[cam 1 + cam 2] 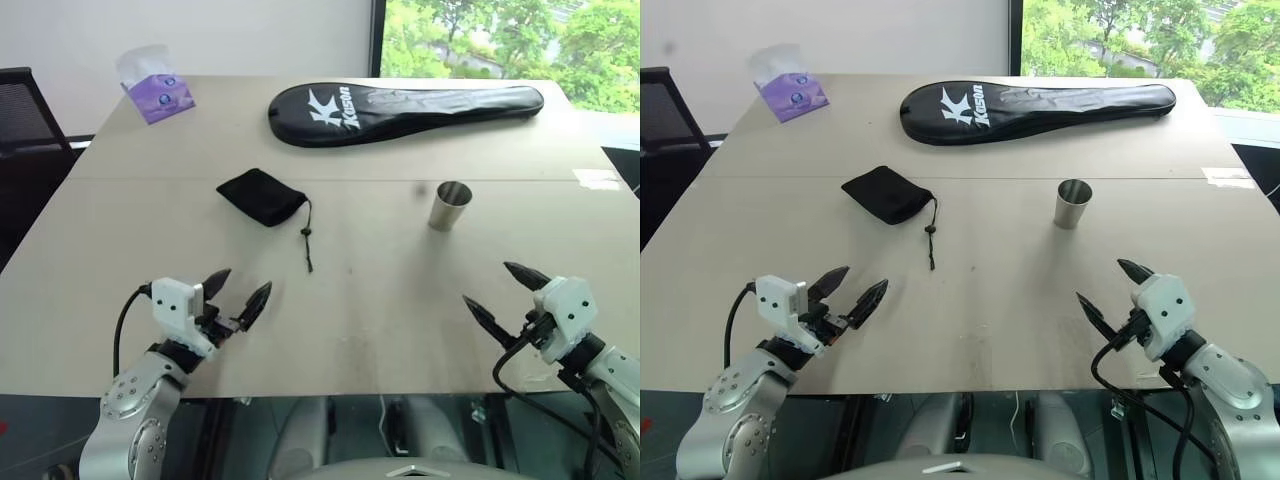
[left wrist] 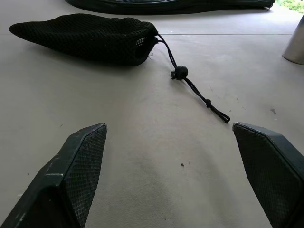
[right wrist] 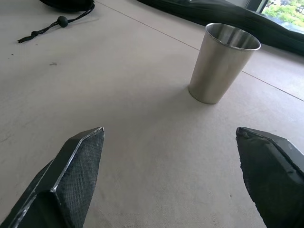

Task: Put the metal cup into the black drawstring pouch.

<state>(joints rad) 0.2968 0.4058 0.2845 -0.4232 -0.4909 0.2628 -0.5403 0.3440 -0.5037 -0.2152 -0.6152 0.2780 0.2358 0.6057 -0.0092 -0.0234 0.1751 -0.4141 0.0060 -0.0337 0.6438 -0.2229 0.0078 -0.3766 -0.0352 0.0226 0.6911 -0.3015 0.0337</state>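
Nothing of the task is done yet. My left gripper (image 1: pixel 236 287) hangs over the near edge of the table (image 1: pixel 380 290), fingers spread wide, clamped on nothing. My right gripper (image 1: pixel 506 290) does likewise on its side, fingers wide apart and empty.

Further out, the black drawstring pouch (image 1: pixel 260 196) lies flat on the table ahead of my left gripper. Its long axis runs slantwise; the gathered mouth points right and toward me, and the drawstring cord (image 1: pixel 306 243) trails nearer still.

The metal cup (image 1: pixel 449 206) stands upright ahead of my right gripper, well apart from the pouch, axis vertical, open rim upward.

Remaining, as I judge it: grasp cup, open pouch, insert.
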